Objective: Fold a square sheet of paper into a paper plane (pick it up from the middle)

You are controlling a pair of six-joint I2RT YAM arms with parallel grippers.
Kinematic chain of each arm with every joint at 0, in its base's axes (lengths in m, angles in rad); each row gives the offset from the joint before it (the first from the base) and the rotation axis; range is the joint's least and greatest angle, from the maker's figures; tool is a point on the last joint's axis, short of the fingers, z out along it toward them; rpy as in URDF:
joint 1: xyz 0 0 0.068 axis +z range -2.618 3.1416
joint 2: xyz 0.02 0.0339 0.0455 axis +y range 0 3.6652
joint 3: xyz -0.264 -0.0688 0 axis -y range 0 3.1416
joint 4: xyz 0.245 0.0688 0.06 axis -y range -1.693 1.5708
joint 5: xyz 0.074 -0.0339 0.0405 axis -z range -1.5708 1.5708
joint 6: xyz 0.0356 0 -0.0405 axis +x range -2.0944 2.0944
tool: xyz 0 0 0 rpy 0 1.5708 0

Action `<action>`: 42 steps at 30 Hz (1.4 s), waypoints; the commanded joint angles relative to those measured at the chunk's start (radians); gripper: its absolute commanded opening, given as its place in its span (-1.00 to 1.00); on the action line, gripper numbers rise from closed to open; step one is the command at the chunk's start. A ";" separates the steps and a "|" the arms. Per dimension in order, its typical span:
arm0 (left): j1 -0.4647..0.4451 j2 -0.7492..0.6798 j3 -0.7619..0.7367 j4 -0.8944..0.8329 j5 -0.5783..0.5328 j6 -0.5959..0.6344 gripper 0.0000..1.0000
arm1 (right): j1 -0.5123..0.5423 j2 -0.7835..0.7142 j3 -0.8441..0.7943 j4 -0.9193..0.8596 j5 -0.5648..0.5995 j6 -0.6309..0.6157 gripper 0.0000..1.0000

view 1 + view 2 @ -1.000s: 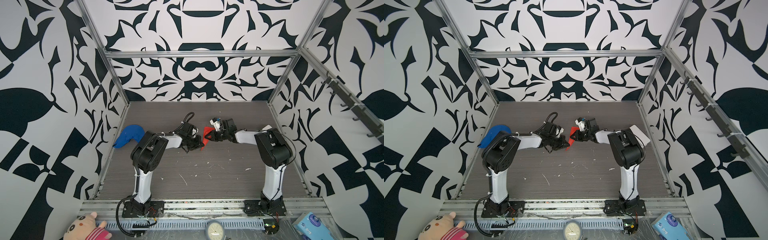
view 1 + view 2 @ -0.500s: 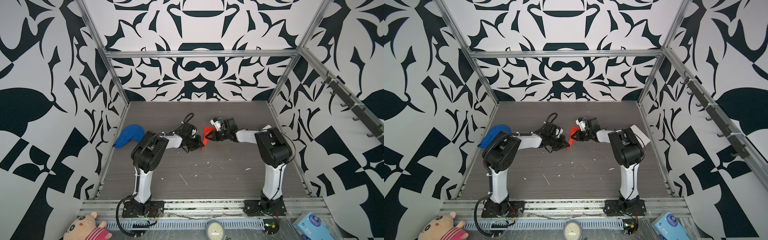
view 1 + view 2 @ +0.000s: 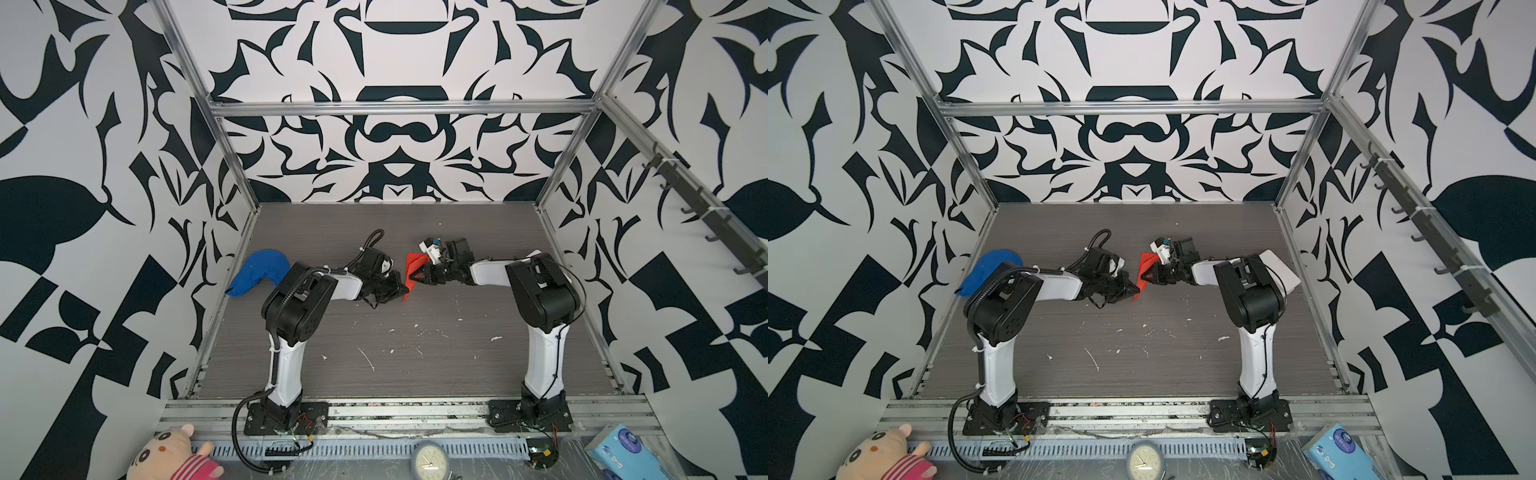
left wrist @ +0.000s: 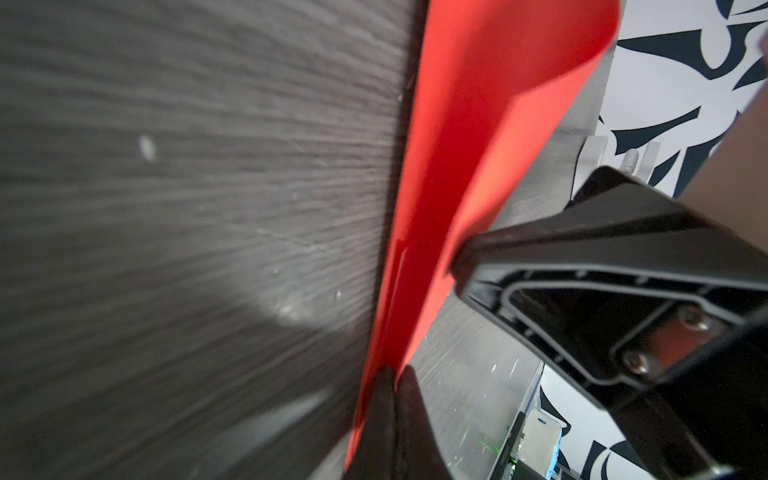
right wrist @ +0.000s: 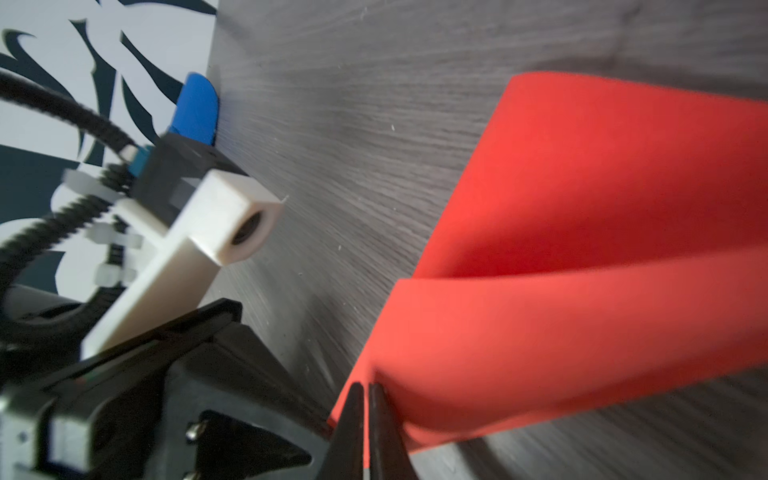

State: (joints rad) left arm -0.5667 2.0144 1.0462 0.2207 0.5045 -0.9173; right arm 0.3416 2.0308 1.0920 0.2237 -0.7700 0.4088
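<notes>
Red paper sheet (image 3: 413,266): folded double, layers bowed apart, lying down, mid grey tabletop (image 3: 457,232).

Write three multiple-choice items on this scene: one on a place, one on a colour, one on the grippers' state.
1. Where does the crumpled blue cloth lump lie on the dark wood-grain table?
A. At its left edge, against the wall
B. At its middle, between the arms
C. By the right arm's base

2. What colour is the thin folded sheet of paper?
A. White
B. Green
C. Red

3. How do the left gripper and right gripper stand?
A. Both open, clear of the paper
B. Both shut on the paper
C. Only the left one shut on it

Key:
A: both top views show it beside that wall.
C: every view shows red.
B: each wrist view shows jaws pinched on the paper.
</notes>
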 commanded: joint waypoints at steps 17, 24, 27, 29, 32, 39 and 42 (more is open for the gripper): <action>0.013 0.023 -0.081 0.106 -0.015 -0.039 -1.00 | -0.045 0.039 0.070 0.054 -0.071 0.044 -0.73; 0.014 0.024 -0.083 0.108 -0.017 -0.040 -0.99 | -0.042 0.071 0.098 0.021 -0.059 0.033 -0.73; 0.014 0.025 -0.082 0.108 -0.015 -0.041 -0.97 | -0.042 0.082 0.106 0.003 -0.056 0.024 -0.73; 0.014 0.024 -0.080 0.107 -0.015 -0.041 -0.96 | -0.042 0.089 0.110 -0.006 -0.056 0.022 -0.73; 0.014 0.023 -0.077 0.106 -0.014 -0.041 -0.95 | -0.042 0.095 0.114 -0.016 -0.053 0.016 -0.73; 0.014 0.022 -0.071 0.097 -0.013 -0.042 -0.93 | -0.042 0.111 0.127 -0.047 -0.036 0.004 -0.73; 0.014 0.017 -0.068 0.095 -0.012 -0.039 -0.89 | -0.042 0.116 0.133 -0.074 -0.019 -0.004 -0.73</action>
State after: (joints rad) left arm -0.5610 2.0144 0.9886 0.3477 0.5156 -0.9508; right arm 0.2924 2.1441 1.1988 0.1967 -0.8143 0.4343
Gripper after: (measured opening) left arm 0.054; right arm 0.135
